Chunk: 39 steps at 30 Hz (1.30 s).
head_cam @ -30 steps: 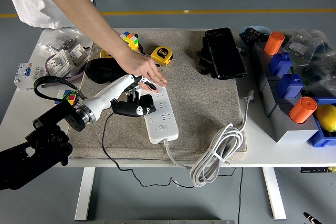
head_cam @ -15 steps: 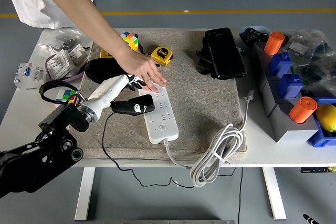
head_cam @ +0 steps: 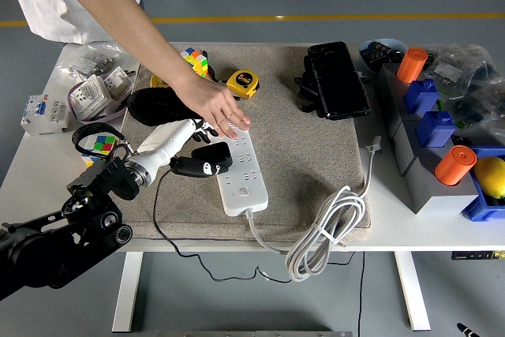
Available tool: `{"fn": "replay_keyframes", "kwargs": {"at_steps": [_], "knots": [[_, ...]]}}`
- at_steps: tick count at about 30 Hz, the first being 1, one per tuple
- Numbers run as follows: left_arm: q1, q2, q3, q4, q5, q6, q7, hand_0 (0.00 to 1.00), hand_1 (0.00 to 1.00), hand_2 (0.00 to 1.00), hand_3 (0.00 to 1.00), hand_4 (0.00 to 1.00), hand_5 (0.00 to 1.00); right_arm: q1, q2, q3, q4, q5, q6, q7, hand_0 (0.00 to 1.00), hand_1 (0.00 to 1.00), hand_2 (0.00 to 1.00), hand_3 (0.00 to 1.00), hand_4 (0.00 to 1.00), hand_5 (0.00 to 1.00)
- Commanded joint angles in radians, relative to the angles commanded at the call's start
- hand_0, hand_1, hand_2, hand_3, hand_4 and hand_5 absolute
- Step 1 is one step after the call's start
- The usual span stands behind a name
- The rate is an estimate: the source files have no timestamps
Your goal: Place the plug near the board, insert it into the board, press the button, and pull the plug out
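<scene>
At the near edge of the white table (head_cam: 47,163), a coiled white cable (head_cam: 327,230) is seen hanging off the grey mat (head_cam: 308,163), its lead running back to the white board (head_cam: 241,171), a power strip laid with its long axis running near to far. From the near left, the robot's black left arm is brought in over the table, and its left hand (head_cam: 185,136) is shown reaching toward the far end of the strip. The black plug (head_cam: 203,162), a blocky adapter with a thin black cord trailing toward the near edge, is seen just at the strip's left side, its long axis pointing across the strip. The plug is just near of the hand; whether the fingers are closed on it or merely rest above it cannot be told from this view. The right arm is not shown.

Farther back, a person's hand (head_cam: 217,108) is laid flat on the far end of the strip, apparently steadying it. The plug is judged to be over the board's left side but not yet clearly seated, so the coming move would be made rightward, over a socket. Beyond lie a yellow tape measure (head_cam: 242,82), a colour cube (head_cam: 194,59) and a black case (head_cam: 338,80).
</scene>
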Motion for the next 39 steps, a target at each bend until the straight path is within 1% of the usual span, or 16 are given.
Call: {"fn": "replay_keyframes", "kwargs": {"at_steps": [1, 2, 4, 6, 7, 12, 13, 19, 20, 24, 25, 30, 31, 32, 36, 39], "knots": [[-0.003, -0.002, 0.006, 0.005, 0.002, 0.002, -0.001, 0.555, 0.593, 0.594, 0.636, 0.998, 0.425, 0.000, 0.000, 0.001, 0.000, 0.000, 0.000, 0.000, 0.654, 0.703, 0.709, 0.632, 0.924, 0.522], [-0.005, -0.004, 0.011, 0.008, 0.001, 0.004, -0.001, 0.515, 0.560, 0.572, 0.599, 0.998, 0.385, 0.001, 0.000, 0.002, 0.000, 0.000, 0.000, 0.000, 0.654, 0.703, 0.709, 0.633, 0.924, 0.522], [-0.008, -0.006, 0.017, 0.013, -0.004, 0.014, -0.007, 0.515, 0.560, 0.572, 0.599, 0.998, 0.385, 0.001, 0.000, 0.003, 0.000, 0.000, 0.000, 0.000, 0.654, 0.703, 0.709, 0.633, 0.924, 0.522], [-0.012, -0.011, 0.022, 0.021, -0.002, 0.014, -0.008, 0.515, 0.560, 0.572, 0.599, 0.998, 0.385, 0.001, 0.000, 0.003, 0.000, 0.000, -0.001, 0.000, 0.654, 0.703, 0.709, 0.633, 0.924, 0.522], [-0.013, -0.012, 0.023, 0.024, -0.004, 0.015, -0.009, 0.467, 0.522, 0.518, 0.564, 0.970, 0.335, 0.001, 0.000, 0.004, 0.000, 0.000, -0.001, 0.000, 0.654, 0.703, 0.709, 0.632, 0.924, 0.522], [-0.021, -0.023, 0.031, 0.040, -0.001, 0.033, -0.020, 0.467, 0.522, 0.518, 0.564, 0.970, 0.335, 0.001, -0.001, 0.002, 0.000, 0.000, -0.001, 0.000, 0.654, 0.703, 0.709, 0.632, 0.924, 0.522], [-0.024, -0.026, 0.034, 0.044, 0.004, 0.034, -0.019, 0.416, 0.475, 0.499, 0.555, 0.887, 0.267, 0.001, -0.001, 0.002, 0.000, 0.000, 0.000, 0.000, 0.654, 0.703, 0.709, 0.632, 0.923, 0.521], [-0.035, -0.039, 0.043, 0.071, 0.001, 0.045, -0.028, 0.416, 0.475, 0.499, 0.555, 0.887, 0.267, 0.003, -0.001, 0.000, 0.000, 0.001, -0.001, 0.001, 0.654, 0.703, 0.709, 0.632, 0.923, 0.521], [-0.039, -0.043, 0.046, 0.079, 0.004, 0.050, -0.033, 0.348, 0.449, 0.484, 0.544, 0.812, 0.158, 0.004, -0.001, 0.000, 0.000, 0.001, -0.001, 0.001, 0.654, 0.703, 0.709, 0.633, 0.923, 0.521], [-0.047, -0.051, 0.052, 0.096, 0.011, 0.079, -0.060, 0.348, 0.449, 0.484, 0.544, 0.812, 0.158, 0.005, -0.002, 0.002, 0.000, 0.001, -0.002, 0.002, 0.654, 0.703, 0.709, 0.633, 0.923, 0.521], [-0.048, -0.052, 0.054, 0.099, 0.012, 0.086, -0.066, 0.265, 0.342, 0.373, 0.519, 0.727, 0.077, 0.005, -0.002, 0.002, 0.000, 0.002, -0.002, 0.002, 0.653, 0.702, 0.709, 0.633, 0.923, 0.521], [-0.057, -0.056, 0.071, 0.117, 0.024, 0.103, -0.069, 0.265, 0.342, 0.373, 0.519, 0.727, 0.077, 0.005, -0.002, 0.001, 0.000, 0.003, -0.002, 0.002, 0.653, 0.702, 0.709, 0.633, 0.923, 0.521], [-0.058, -0.055, 0.072, 0.120, 0.024, 0.100, -0.066, 0.265, 0.342, 0.373, 0.519, 0.727, 0.077, 0.005, -0.002, 0.001, 0.000, 0.003, -0.002, 0.003, 0.653, 0.702, 0.709, 0.633, 0.923, 0.521], [-0.058, -0.055, 0.073, 0.122, 0.024, 0.098, -0.064, 0.238, 0.320, 0.350, 0.509, 0.704, 0.053, 0.005, -0.002, 0.000, 0.001, 0.003, -0.002, 0.003, 0.655, 0.702, 0.709, 0.632, 0.923, 0.521], [-0.056, -0.051, 0.073, 0.123, 0.027, 0.089, -0.060, 0.238, 0.320, 0.350, 0.509, 0.704, 0.053, 0.004, -0.003, -0.001, 0.001, 0.003, -0.002, 0.004, 0.655, 0.702, 0.709, 0.632, 0.923, 0.521], [-0.052, -0.047, 0.068, 0.117, 0.025, 0.095, -0.070, 0.228, 0.320, 0.336, 0.496, 0.705, 0.064, 0.004, -0.004, -0.004, 0.001, 0.004, -0.002, 0.004, 0.655, 0.702, 0.708, 0.632, 0.923, 0.521]]}}
